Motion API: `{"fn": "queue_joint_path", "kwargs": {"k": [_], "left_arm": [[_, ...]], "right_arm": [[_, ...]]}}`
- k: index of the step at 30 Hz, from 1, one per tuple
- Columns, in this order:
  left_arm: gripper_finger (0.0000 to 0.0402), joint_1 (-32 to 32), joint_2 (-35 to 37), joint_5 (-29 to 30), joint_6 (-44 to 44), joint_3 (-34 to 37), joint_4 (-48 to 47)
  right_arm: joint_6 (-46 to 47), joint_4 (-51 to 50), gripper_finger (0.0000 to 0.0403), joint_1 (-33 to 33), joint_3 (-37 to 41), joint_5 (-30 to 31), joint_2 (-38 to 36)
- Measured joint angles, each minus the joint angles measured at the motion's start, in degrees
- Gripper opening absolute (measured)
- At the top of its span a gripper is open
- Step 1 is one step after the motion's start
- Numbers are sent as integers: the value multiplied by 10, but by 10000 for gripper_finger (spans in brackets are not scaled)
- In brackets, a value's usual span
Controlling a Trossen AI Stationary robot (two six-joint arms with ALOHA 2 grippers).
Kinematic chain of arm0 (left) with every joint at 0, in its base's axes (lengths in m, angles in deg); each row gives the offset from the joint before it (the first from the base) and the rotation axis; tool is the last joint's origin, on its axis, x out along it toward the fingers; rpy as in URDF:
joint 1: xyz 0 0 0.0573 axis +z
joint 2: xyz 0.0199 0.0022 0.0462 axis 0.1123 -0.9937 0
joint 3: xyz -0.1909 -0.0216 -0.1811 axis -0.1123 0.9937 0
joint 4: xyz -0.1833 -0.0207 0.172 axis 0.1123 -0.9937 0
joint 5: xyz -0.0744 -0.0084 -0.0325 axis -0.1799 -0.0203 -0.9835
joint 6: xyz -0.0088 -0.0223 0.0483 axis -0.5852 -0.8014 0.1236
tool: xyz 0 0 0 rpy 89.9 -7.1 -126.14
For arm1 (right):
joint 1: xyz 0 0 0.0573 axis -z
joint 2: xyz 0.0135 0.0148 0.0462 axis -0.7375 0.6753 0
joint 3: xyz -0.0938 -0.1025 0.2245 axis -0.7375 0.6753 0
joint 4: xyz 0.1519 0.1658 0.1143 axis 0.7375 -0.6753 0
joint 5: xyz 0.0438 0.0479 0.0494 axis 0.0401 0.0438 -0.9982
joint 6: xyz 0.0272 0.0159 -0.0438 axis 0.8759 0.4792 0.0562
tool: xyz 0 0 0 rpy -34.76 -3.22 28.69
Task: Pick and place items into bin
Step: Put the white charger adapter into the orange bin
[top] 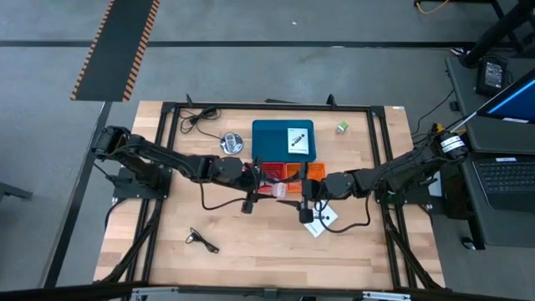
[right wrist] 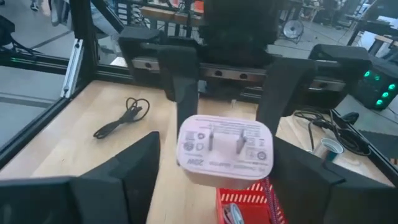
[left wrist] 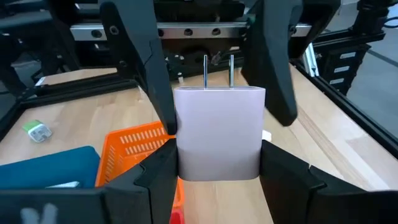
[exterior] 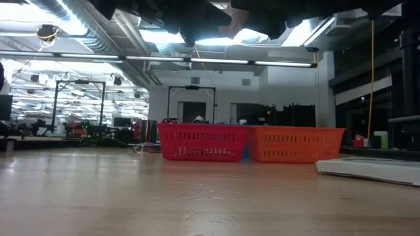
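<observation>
While the left pincer grips a white plug-in charger by its sides, prongs up, the right pincer faces it at frame centre with fingers spread wide either side, not touching. Both hang above the red basket and orange basket. One printed card lies in the teal bin; another card rests on the bench lower right.

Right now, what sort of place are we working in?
Probably a robotics lab or workshop: a wooden table inside a black metal frame, open ceiling pipes under strip lights, and racks of equipment in the hall behind.
</observation>
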Motion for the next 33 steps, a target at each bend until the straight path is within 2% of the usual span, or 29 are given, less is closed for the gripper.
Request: {"fn": "queue_joint_path", "kwargs": {"k": [10,15,24,33], "left_arm": [[186,3,-1,-28,-4,0,15],[191,3,-1,-20,-19,0,9],[228,0,0,-9,-31,0,-12],[221,-2,46,-7,-30,0,-75]], "right_arm": [[0,1,165,1,0,4,0],[5,-1,165,1,0,0,0],[5,-5,165,1,0,-1,0],[5,-9,165,1,0,-1,-1]]}}
